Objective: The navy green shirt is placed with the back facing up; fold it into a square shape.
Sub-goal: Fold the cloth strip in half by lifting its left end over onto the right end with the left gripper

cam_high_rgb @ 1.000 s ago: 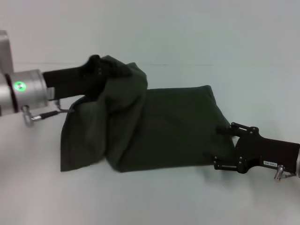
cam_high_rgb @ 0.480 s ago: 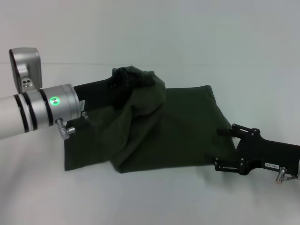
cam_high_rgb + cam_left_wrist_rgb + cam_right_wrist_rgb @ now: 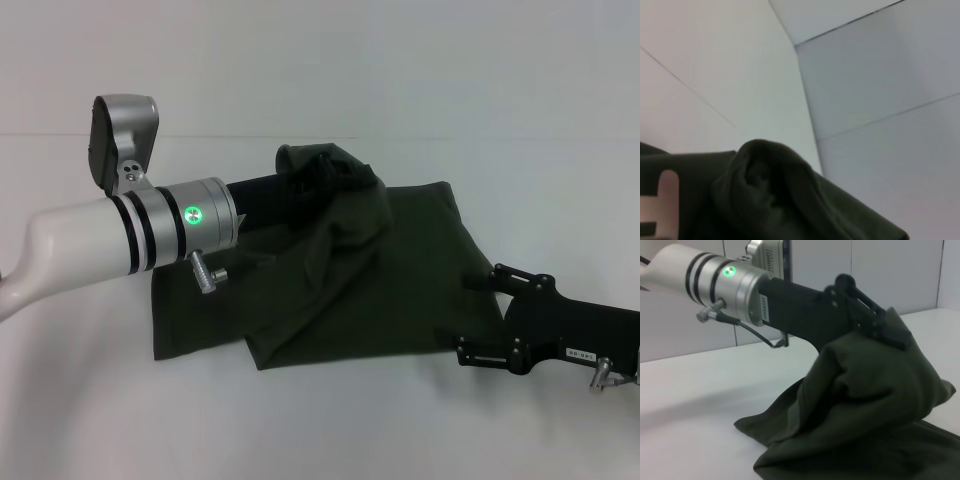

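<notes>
white table point(image 3: 330, 430), left tool point(image 3: 888, 326) lowering navy green shirt point(image 3: 400, 290), right tool point(image 3: 478, 312) beside hem

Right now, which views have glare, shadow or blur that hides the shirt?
Head view: even light, no glare; the navy green shirt reads as a dark mass with faint folds. Left wrist view: soft focus, cloth close to the lens. Right wrist view: sharp, the left tool gripping a raised bunch of cloth.

Bunched cloth of the navy green shirt point(image 3: 340, 270) swallows the left claw point(image 3: 318, 172) tips in the head view; the right arm runs off the frame edge, and a cream letter is cropped in the left wrist view
</notes>
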Controlling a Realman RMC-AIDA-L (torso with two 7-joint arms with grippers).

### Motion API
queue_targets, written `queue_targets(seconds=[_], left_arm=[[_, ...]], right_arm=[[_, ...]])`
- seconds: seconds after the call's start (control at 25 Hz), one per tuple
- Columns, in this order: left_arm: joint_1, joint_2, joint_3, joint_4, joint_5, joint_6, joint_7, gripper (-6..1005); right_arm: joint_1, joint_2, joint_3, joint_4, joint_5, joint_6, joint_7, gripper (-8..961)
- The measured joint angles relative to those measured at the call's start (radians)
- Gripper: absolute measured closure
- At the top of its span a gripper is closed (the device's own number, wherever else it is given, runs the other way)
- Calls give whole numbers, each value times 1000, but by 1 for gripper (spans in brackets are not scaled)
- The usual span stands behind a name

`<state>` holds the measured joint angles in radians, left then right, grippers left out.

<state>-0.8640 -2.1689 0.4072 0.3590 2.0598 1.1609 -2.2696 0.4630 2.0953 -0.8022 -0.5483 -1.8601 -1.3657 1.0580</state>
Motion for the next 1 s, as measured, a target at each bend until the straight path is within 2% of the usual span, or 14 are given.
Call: queue_targets(seconds=[0.28,0.4,0.52,0.72,1.0], left_arm=[[-10,-2,5,-35,-1,-62,50,853],[-25,-4,2,-104,-68,-80,199,843],[-28,-6,2,-151,-129,-108,279,834],[-49,-6,5,-203,-171,-150,337,726],[-57,-7,7,-206,-172,-139,339,556]], right_arm=[[-3,0,2,3,6,-2,0,55],[-3,0,4,3,14,-2,0,55],[-4,0,4,4,17,-2,0,55],[-15,0,11,5,19,-2,-1,55],[-38,-1,16,5,50,-11,-7,55]])
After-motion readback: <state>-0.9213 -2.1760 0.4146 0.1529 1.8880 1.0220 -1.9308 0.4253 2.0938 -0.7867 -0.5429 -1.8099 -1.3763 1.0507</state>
